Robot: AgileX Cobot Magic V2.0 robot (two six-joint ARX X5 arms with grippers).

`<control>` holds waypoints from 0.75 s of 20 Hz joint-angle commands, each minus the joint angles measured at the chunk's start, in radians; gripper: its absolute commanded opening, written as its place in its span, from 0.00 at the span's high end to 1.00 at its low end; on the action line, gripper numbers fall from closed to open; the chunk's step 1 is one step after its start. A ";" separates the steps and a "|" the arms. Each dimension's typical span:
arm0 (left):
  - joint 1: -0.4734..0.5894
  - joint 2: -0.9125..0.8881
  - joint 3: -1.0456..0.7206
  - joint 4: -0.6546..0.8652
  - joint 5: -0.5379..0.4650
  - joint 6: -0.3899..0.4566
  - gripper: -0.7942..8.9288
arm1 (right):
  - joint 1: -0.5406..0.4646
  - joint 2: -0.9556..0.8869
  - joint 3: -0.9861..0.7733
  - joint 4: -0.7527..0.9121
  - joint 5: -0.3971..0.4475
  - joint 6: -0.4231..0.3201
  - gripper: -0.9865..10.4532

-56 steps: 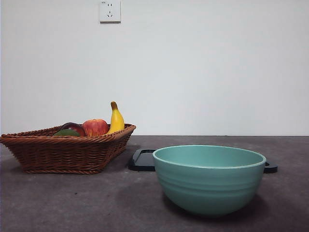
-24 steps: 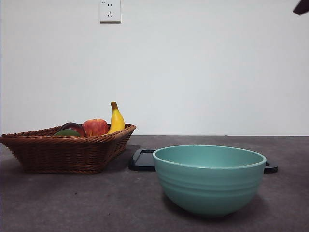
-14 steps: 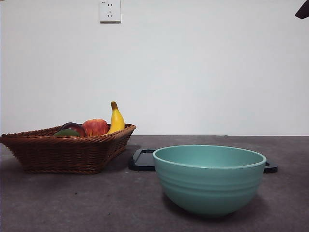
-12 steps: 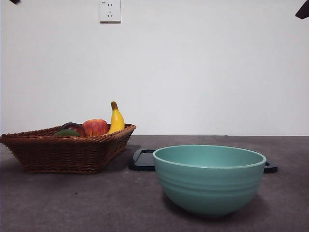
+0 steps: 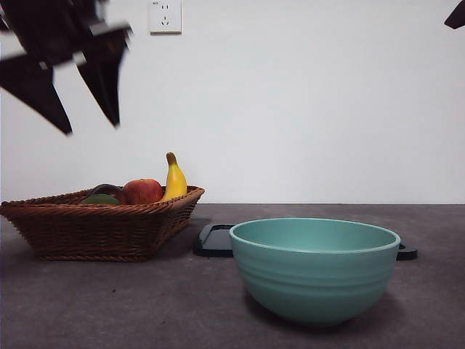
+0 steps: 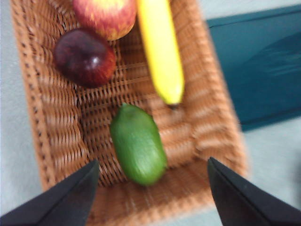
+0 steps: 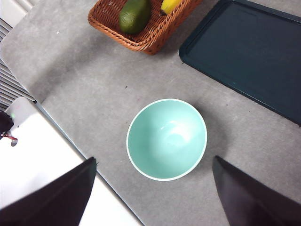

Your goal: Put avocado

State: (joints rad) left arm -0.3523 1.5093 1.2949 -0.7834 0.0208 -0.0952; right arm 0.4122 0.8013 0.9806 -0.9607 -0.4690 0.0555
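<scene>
— Where is the avocado (image 6: 138, 144) right now?

— It lies in the wicker basket (image 6: 37, 117), near the corner that sits closest to my left jaws. My left wrist view looks straight down on it: a green, egg-shaped fruit resting on the weave, apart from the other fruit. The tip of the banana (image 6: 161, 52) points toward it and stops just short. The dark red-purple fruit (image 6: 84, 57) and the red apple (image 6: 105, 15) sit further along the basket, beside each other.

— And your left gripper (image 5: 91, 129)?

— It hangs in the air above the basket, high in the front view, blurred. The jaws are spread wide and hold nothing; in the wrist view the avocado shows between the two tips, well below them.

— What about the right gripper (image 7: 153, 162)?

— Raised high over the desk (image 7: 84, 80), only a black tip at the top corner of the front view. Its jaws are released too, wide apart, with the teal bowl (image 7: 167, 139) seen between them far below. The bowl is empty.

— How are the other things laid out?

— The bowl stands on the desk near the front, well apart from the basket. A dark tray (image 7: 244, 52) lies flat behind the bowl and just beside the basket. In the front view only a sliver of the avocado shows over the basket's rim, in front of the dark fruit.
</scene>
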 commanded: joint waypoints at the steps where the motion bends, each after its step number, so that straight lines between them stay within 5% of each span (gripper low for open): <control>1: -0.012 0.086 0.023 0.017 -0.047 -0.003 0.54 | 0.006 0.008 0.018 0.005 0.000 -0.007 0.57; 15: -0.014 0.319 0.023 0.125 -0.060 -0.003 0.55 | 0.006 0.008 0.018 0.002 0.005 -0.007 0.57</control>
State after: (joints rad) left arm -0.3626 1.8072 1.2949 -0.6682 -0.0322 -0.0948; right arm 0.4122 0.8013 0.9806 -0.9615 -0.4675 0.0555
